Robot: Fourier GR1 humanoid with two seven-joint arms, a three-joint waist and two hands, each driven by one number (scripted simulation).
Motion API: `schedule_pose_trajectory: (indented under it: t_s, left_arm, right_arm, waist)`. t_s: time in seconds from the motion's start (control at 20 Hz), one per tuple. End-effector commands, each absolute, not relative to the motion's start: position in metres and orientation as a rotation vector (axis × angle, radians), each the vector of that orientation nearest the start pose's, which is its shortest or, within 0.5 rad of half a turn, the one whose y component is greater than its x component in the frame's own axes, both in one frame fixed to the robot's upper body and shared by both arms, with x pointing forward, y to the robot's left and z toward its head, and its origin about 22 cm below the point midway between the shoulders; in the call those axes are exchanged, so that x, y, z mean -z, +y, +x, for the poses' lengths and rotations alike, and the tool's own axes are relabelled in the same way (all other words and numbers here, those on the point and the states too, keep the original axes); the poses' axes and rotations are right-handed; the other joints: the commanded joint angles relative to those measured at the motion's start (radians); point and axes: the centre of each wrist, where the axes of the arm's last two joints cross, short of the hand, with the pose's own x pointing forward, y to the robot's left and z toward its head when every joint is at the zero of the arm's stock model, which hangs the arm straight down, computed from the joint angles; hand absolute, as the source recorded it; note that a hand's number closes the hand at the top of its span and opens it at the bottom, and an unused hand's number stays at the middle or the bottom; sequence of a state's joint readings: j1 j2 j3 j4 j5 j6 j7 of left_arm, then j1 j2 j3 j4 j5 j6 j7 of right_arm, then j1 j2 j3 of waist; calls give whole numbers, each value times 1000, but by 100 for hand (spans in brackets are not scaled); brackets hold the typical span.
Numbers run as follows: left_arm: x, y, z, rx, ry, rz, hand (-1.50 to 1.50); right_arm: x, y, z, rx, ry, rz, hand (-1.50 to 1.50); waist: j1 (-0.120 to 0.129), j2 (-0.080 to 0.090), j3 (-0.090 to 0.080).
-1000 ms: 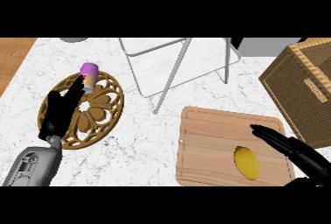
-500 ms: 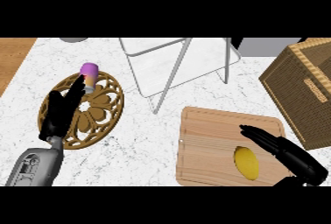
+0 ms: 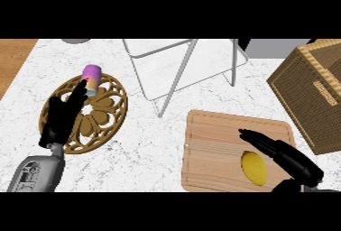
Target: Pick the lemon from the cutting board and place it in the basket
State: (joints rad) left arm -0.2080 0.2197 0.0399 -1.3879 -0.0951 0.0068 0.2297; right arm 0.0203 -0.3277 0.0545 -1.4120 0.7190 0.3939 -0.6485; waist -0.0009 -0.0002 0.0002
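Right hand (image 3: 286, 155) has slid closer, fingers straight, beside lemon (image 3: 253, 167) on cutting board (image 3: 213, 135)

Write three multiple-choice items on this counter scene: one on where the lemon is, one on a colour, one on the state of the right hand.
1. The lemon lies on: A) the cutting board B) the trivet C) the basket
2. The small cylinder by the round trivet has a top that is: A) green B) purple C) black
3. The right hand is: A) curled round the lemon B) open beside the lemon C) inside the basket

Answers: 1 A, it lies on the wood. 2 B, its cap is purple. 3 B, fingers straight, lemon uncovered.
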Motion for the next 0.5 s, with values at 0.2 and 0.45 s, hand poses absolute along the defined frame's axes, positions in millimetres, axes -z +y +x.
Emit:
schedule_pose_trajectory:
  t_s: [0.2,0.45]
  left_arm:
    - [-33,292,290,223,-1354,286,0]
    - [-34,284,282,224,-1364,275,0]
  right_arm:
    - [37,-303,239,-1257,-1598,-71,-150]
    - [48,-303,218,-1336,-1684,-155,150]
  waist:
    - [3,0,0]
    - [2,-1,0]
